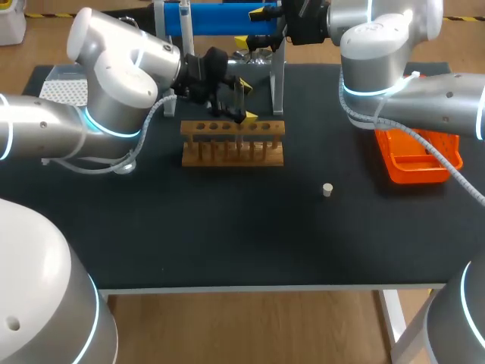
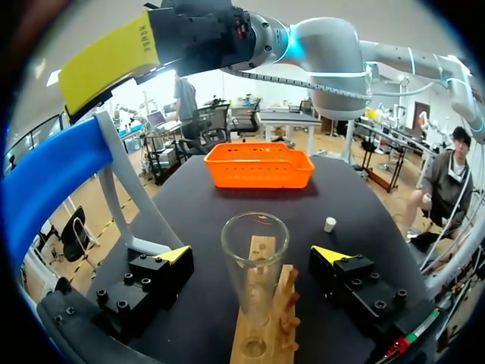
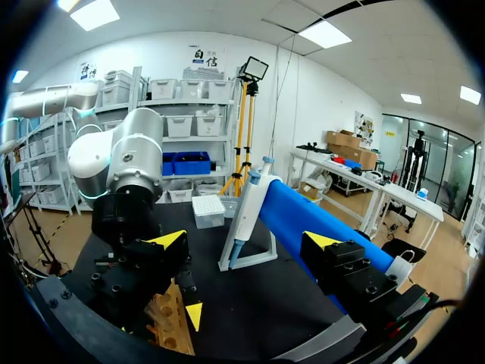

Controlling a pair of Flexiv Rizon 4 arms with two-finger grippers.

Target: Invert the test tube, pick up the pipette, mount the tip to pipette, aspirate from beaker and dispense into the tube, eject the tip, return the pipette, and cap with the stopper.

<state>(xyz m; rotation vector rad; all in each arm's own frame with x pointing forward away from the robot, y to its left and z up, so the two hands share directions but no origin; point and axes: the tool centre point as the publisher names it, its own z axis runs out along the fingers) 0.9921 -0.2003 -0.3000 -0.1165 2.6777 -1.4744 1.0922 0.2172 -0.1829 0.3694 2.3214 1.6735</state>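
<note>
A clear glass test tube (image 2: 254,282) stands mouth-up in the wooden rack (image 1: 233,144). My left gripper (image 2: 254,254) is open around the tube, its yellow-tipped fingers (image 2: 176,254) well apart from the glass on both sides; from above, the left gripper (image 1: 248,101) sits over the rack's right half. The pipette (image 3: 246,208) hangs on its stand against a blue bar (image 3: 303,220). My right gripper (image 3: 246,243) hangs open a little short of the pipette, with nothing between its fingers. A small white stopper (image 1: 327,189) lies on the mat to the rack's right.
An orange basket (image 1: 417,157) sits at the right, under my right arm. A white tip box (image 1: 64,91) is at the back left. The stand's grey legs (image 1: 277,83) rise just behind the rack. My left arm (image 3: 121,163) fills the space beside the rack.
</note>
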